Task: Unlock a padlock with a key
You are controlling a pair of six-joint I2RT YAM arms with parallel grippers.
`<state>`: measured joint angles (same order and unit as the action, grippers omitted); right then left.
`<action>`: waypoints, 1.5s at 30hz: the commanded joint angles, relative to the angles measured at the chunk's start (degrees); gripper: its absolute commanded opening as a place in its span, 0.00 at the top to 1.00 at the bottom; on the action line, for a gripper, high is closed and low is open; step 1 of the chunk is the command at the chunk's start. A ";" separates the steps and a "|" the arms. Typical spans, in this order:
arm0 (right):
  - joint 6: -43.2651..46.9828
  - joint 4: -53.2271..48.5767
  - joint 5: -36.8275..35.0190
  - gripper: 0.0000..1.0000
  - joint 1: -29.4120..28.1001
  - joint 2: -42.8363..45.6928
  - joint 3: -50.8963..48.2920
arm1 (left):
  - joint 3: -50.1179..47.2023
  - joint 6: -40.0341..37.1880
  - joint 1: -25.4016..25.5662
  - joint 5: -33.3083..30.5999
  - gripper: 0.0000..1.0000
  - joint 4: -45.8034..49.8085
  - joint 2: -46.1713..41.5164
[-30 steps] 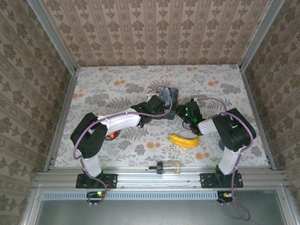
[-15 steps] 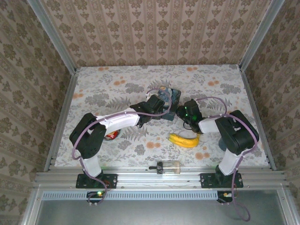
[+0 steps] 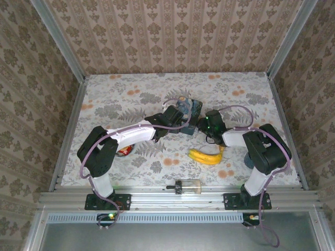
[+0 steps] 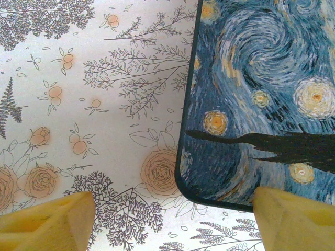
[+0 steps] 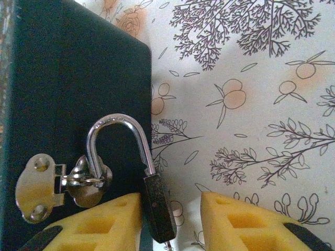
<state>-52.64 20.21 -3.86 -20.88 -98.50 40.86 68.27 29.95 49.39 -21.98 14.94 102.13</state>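
Step in hand: at the lock. The tiny dark padlock (image 5: 158,206) with a silver shackle (image 5: 112,121) hangs on the hasp staple (image 5: 89,180) on the right side of the blue painted tin box (image 3: 191,107), mid-surface.

In the right wrist view the padlock body sits on the right leg of the shackle alone. The left leg's end is hooked through the staple, clear of the body, so I judge it popped. A thin silvery bit under the body at the frame edge may be the key, too cropped to tell.

Right claw (image 5: 170,201): yellow pads parted either side of the body, pinching nothing, with a gap to the right pad.

Next move calls for a light re-grip on the body and a swing to slide the shackle end out of the staple without dragging the box.

Right arm: folded, elbow out right, forearm low, reaching left to the box side.

Left arm: stretched diagonally from the near left. Left claw (image 4: 172,209) is spread wide over the box's corner and the floral-print surface (image 4: 104,130), clamping nothing.
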 commanded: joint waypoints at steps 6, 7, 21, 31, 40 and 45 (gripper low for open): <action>3.47 -5.02 2.55 0.69 -0.38 1.34 1.81 | -0.40 -1.61 -0.98 0.81 0.20 7.40 0.18; 3.70 -5.09 3.03 0.69 -0.41 1.33 2.00 | -0.24 -1.73 -0.92 0.85 0.20 7.46 0.11; 4.93 -7.10 4.08 0.92 -0.47 2.63 2.32 | 4.73 -4.27 2.20 1.23 0.04 7.34 -1.92; 5.07 -3.96 6.71 1.00 2.83 4.63 -0.77 | 5.59 -4.42 4.83 0.01 0.00 11.95 3.47; 6.67 -2.10 9.75 1.00 5.13 3.59 1.05 | 2.23 -3.47 4.77 -0.88 0.05 11.96 2.29; 3.38 1.07 10.71 1.00 5.67 2.25 1.33 | 1.87 -3.20 4.82 -0.51 0.07 11.44 2.46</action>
<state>-47.24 17.28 5.45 -15.77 -95.42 40.88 70.83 25.91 54.26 -21.50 25.52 105.12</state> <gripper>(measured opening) 0.063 0.937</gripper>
